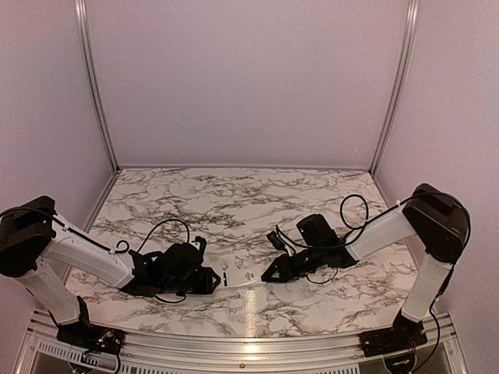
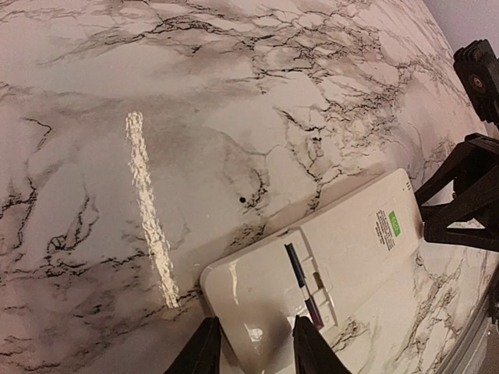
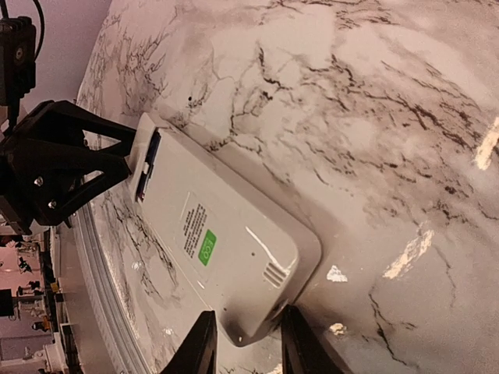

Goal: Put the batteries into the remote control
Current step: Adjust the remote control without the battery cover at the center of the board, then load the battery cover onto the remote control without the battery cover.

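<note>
I judge this to be the cover-closing step, with the work resting on the marble table (image 1: pixel 234 195); the remote control (image 1: pixel 243 278) lies back-up near the front edge, between my two arms, and I have a tool at each end of it. My right gripper (image 3: pixel 248 312) is closing on the end by the vent slots (image 3: pixel 273 274), with a finger at each side. My left gripper (image 2: pixel 256 321) straddles the opposite end, where the partly covered bay (image 2: pixel 318 277) is; whether its fingers actually bite there I cannot tell (they sit at the very bottom of my wrist view).

Once the body is steadied, the next move, I reckon, calls for sliding the cover shut without tipping the remote, so the job looks nearly done.

The remote itself is a flat white bar, glossy, with rounded corners and a plain back; the bay has its cover on, not quite shut. The battery in it is a slim dark cylinder lying along the slot, purplish at its near end; a small green sticker (image 2: pixel 394 224) sits beside a block of fine print toward the far end.
</note>
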You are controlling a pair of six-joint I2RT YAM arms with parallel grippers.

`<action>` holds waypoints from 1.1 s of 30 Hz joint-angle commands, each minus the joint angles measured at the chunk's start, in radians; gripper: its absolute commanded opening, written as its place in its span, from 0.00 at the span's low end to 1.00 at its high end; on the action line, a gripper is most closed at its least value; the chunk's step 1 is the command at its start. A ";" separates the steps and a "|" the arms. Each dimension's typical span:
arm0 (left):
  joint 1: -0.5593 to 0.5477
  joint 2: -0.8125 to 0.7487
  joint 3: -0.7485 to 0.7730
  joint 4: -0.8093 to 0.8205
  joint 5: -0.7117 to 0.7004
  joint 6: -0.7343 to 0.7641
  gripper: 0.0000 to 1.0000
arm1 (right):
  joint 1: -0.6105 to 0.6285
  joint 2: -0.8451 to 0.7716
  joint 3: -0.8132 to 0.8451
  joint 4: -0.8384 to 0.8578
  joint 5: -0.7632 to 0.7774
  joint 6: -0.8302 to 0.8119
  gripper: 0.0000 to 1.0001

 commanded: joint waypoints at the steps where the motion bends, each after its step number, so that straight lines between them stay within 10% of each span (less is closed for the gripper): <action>1: 0.001 0.041 0.042 -0.053 0.001 0.022 0.32 | 0.025 -0.003 -0.012 0.003 -0.013 0.008 0.27; 33: -0.067 0.196 0.136 0.089 0.224 0.070 0.17 | 0.080 0.051 0.045 0.089 -0.069 0.052 0.21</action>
